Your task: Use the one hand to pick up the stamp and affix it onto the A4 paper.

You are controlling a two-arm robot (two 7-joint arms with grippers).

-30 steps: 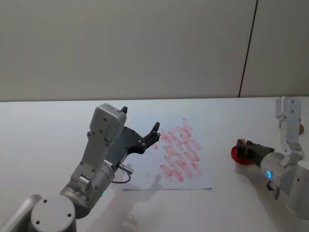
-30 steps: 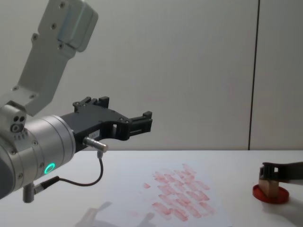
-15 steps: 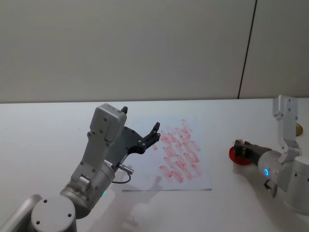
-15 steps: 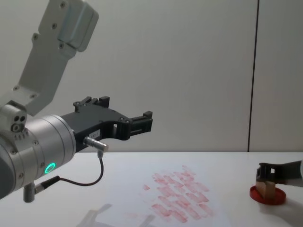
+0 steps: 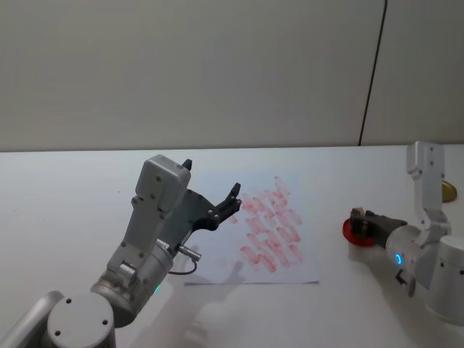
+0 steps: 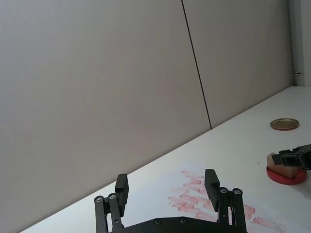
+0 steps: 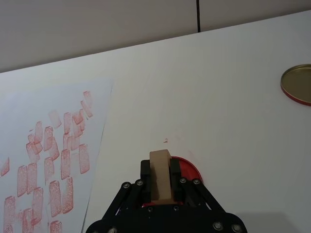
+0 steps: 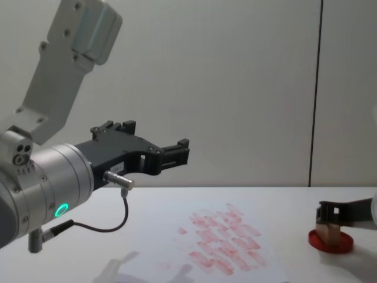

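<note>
Nearest you, the L arm [image 8: 47, 183] w/ its green ring looms at the near-left, a thin cable [image 8: 115, 227] looping under it. Its L gripper [image 6: 166, 182] hangs in the air above the near-left part of the A4 paper [image 5: 296, 274], jaws spread wide. The sheet lies flat on the white table [image 5: 72, 188], approx centre in front of you, w/ rows of red stamp marks [image 5: 270, 233] mostly over its right half.

To the right, well apart from the sheet, your R gripper [image 5: 360, 225] (the blue-ring arm) reaches in low. Its fingers are clamped on both sides of the stamp [image 7: 160, 172]. The stamp stands upright over the round red ink pad [image 8: 331, 243], which sits on the table right of the paper. In the chest view its foot is at the pad's top face, but you can't tell if it's touching or just off.

Farther back-right, a gold lid [image 7: 298, 83] lies flat on the table, apart from the pad. Behind it all is the plain wall [image 5: 217, 72] w/ one dark vertical seam.
</note>
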